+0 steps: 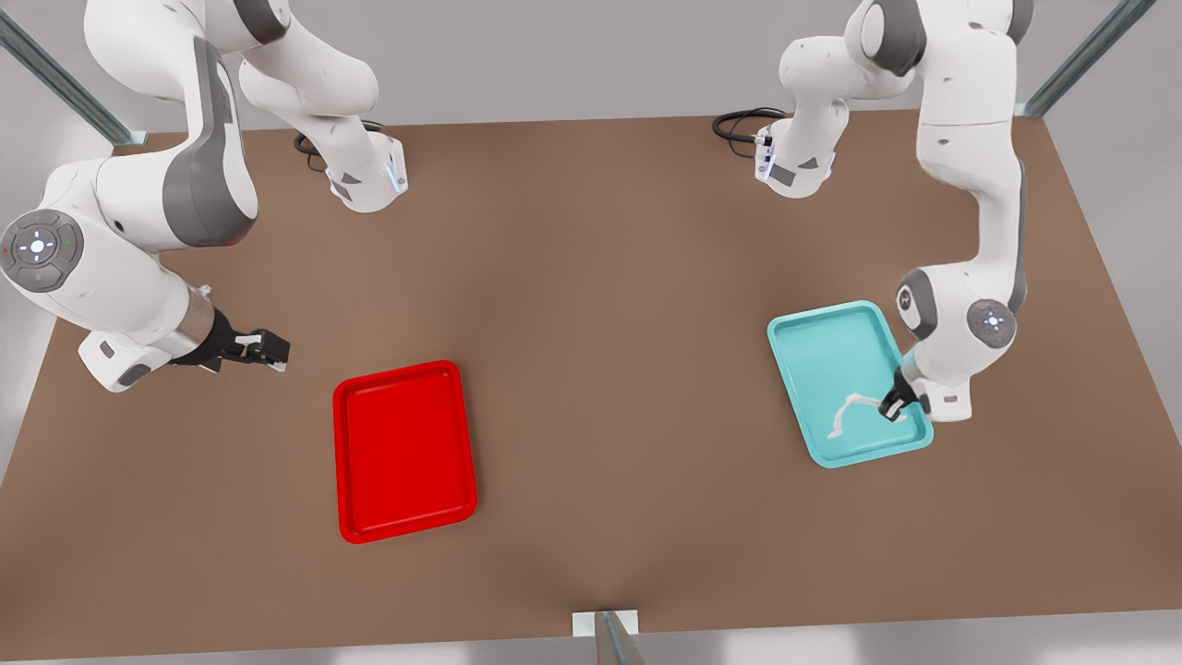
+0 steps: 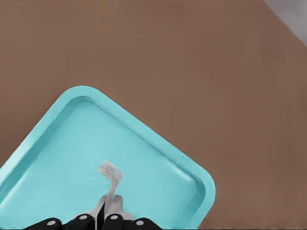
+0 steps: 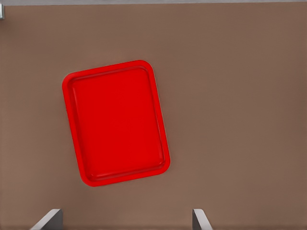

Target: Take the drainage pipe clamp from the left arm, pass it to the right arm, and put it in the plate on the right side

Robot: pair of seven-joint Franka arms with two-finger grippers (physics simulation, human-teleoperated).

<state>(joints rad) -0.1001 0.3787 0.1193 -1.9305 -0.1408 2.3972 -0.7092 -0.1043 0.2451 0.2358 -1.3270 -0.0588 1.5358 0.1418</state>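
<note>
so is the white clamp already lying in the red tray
No, the clamp is over the teal tray, pinched in the left gripper, and the red tray holds nothing.

A brown table (image 1: 600, 305) carries a red plate (image 1: 404, 450) and a teal tray (image 1: 813, 369) (well apart), both lying flat.

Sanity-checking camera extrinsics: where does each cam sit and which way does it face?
Front view: high above the table's edge, looking steeply down; both arms show, left pincer on the front view's right.
Left wrist view: on the left arm, looking down at the teal tray and the drainage pipe clamp; its fingers closed on the clamp.
Right wrist view: above the plate, facing down; open fingertips show.
Shared: front and right wrist views both show the plate.
</note>
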